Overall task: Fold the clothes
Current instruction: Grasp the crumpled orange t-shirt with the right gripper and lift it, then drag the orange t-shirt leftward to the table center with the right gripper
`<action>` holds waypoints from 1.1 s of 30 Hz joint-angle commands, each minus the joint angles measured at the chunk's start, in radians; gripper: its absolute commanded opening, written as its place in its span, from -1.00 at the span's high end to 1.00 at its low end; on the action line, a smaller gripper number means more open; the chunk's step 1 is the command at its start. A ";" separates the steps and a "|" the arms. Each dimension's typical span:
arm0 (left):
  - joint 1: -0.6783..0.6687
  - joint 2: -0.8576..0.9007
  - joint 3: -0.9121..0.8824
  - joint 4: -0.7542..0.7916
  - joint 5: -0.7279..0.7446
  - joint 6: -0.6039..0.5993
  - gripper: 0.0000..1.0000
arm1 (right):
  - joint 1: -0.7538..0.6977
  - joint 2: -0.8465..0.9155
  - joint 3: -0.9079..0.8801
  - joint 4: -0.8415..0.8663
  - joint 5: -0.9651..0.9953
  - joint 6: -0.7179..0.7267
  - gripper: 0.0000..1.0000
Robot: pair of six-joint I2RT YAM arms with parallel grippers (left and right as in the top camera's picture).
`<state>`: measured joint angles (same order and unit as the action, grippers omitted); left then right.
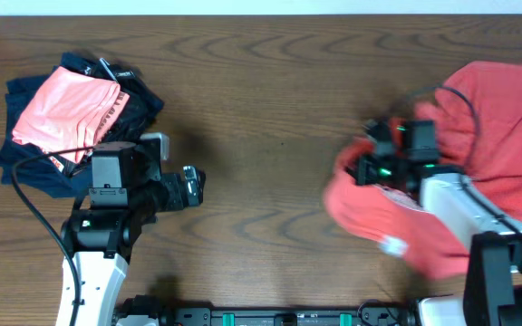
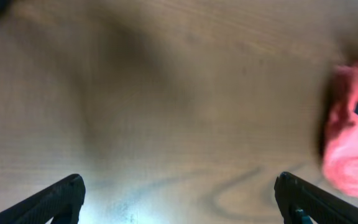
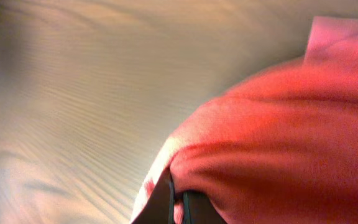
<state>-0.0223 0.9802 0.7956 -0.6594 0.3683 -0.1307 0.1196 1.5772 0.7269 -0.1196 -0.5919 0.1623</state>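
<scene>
Red-orange T-shirt (image 1: 506, 109) lies crumpled on the right side of the table (image 1: 270, 81). Its left edge is bunched under the right gripper (image 3: 178, 198), whose fingers are pinched narrow on a fold of the cloth, while the left gripper (image 1: 194, 186) hangs with jaws spread wide over bare wood, well apart to the left of the shirt. Shirt lettering can't be made out, its right part is cut off by the frame edge, its near part is hidden by the right arm, and both wrist views are blurred; pile of pink and navy garments (image 1: 62, 113) sits far left.
</scene>
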 commanded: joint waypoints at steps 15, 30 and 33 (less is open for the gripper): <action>0.003 0.050 0.017 0.069 0.129 -0.006 -0.96 | 0.227 -0.094 0.105 0.002 0.416 0.074 -0.73; -0.153 0.312 -0.021 0.200 0.087 -0.109 -0.96 | -0.167 -0.438 0.121 -0.531 0.529 0.039 -0.98; -0.207 0.412 -0.021 0.286 0.029 -0.101 -0.96 | -0.186 -0.443 0.121 -0.563 0.529 0.039 -0.98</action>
<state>-0.1879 1.3193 0.7822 -0.4088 0.4755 -0.2344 -0.0505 1.1450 0.8337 -0.6724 -0.0715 0.2188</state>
